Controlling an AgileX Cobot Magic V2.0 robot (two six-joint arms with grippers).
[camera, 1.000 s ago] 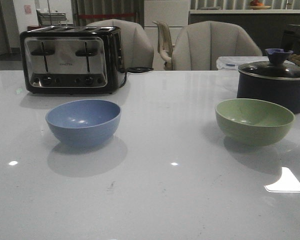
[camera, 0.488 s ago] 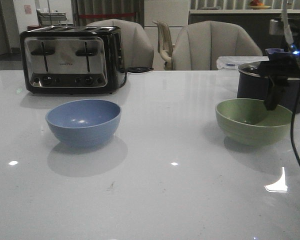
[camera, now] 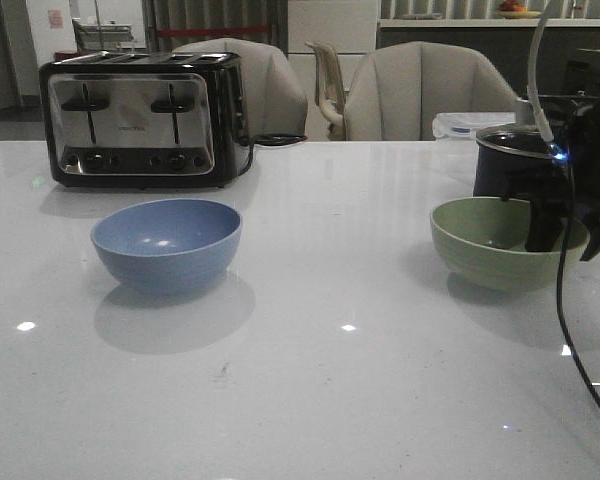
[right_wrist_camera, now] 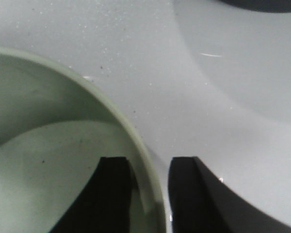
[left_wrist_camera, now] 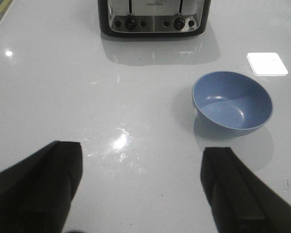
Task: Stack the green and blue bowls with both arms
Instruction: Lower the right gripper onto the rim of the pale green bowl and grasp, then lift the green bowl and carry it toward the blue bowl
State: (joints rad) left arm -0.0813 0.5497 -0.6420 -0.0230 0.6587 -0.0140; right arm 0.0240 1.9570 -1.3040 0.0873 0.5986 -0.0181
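Observation:
The dusty blue bowl (camera: 167, 245) stands upright on the white table at the left; it also shows in the left wrist view (left_wrist_camera: 232, 107). The pale green bowl (camera: 490, 245) stands upright at the right. My right gripper (camera: 568, 235) is down at the green bowl's right rim. In the right wrist view the gripper (right_wrist_camera: 148, 162) is open and straddles the green bowl's (right_wrist_camera: 48, 160) rim, one finger inside, one outside, with a small gap left. My left gripper (left_wrist_camera: 141, 160) is open and empty above bare table, short of the blue bowl; it is outside the front view.
A black-and-steel toaster (camera: 140, 118) stands at the back left, behind the blue bowl, also in the left wrist view (left_wrist_camera: 154, 17). A dark navy lidded pot (camera: 505, 160) stands right behind the green bowl, close to my right arm. Chairs line the far edge.
My right arm has come into the front view from the right and lowered its gripper over the green bowl's right rim. Both bowls stay in place.

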